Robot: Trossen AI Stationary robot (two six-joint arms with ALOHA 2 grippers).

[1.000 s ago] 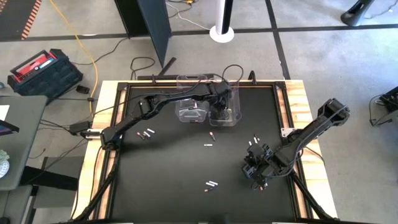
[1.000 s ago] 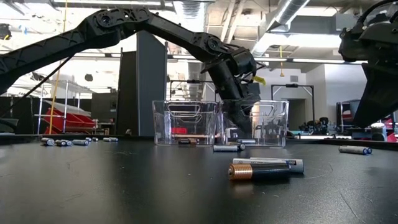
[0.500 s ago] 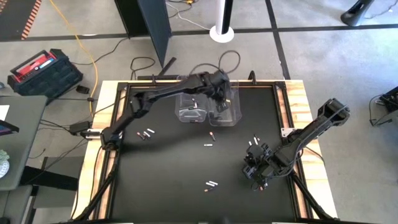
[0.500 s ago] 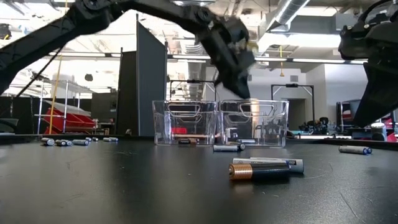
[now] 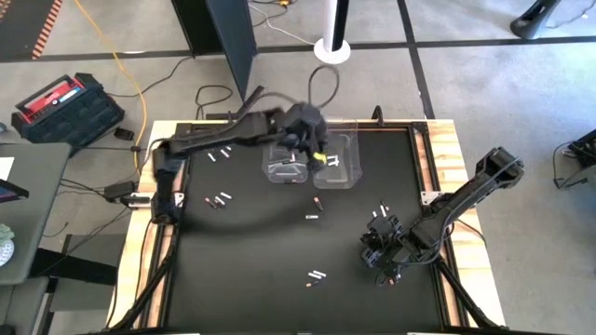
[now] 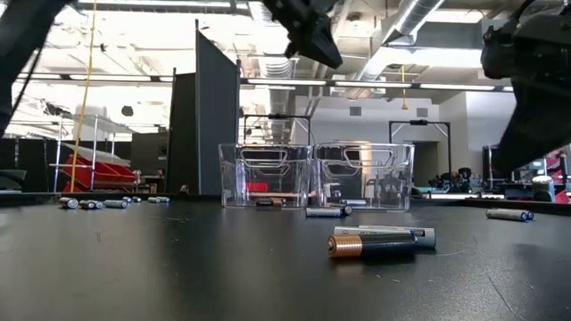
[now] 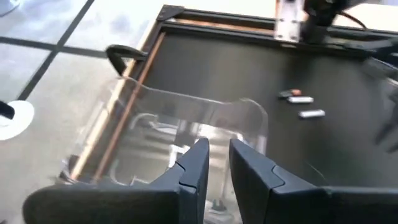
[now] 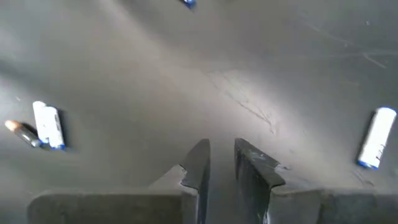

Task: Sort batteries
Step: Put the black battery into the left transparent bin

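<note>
Above the clear bins (image 5: 312,160) hangs the left pincer (image 7: 214,152), barely parted and empty; battery (image 6: 382,241) labels unreadable.

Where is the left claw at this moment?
In the high view, the left claw is above the two clear bins at the table's far edge.

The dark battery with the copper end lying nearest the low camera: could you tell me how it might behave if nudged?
The dark battery is a smooth cylinder on its side, so it would probably roll. It touches a white battery, which it might push.
</note>
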